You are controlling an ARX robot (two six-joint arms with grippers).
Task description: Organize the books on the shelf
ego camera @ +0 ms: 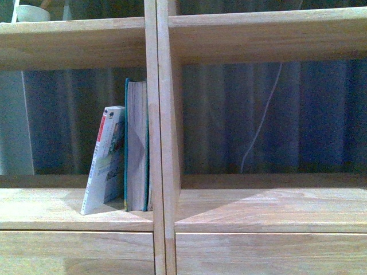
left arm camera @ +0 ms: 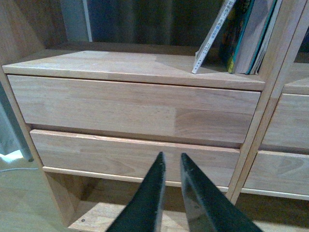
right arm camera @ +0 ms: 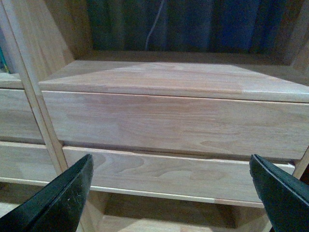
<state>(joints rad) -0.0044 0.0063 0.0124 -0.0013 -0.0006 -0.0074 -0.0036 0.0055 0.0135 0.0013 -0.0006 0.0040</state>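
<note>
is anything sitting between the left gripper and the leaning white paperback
Nothing visible does. The left gripper hangs in front of the drawer fronts, lower than the white paperback, which leans on the teal book. Open space lies between them.

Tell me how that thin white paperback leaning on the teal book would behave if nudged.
The thin white paperback stands tilted against the teal book, so a nudge would probably tip or slide it. It looks slim, likely light and somewhat floppy.
</note>
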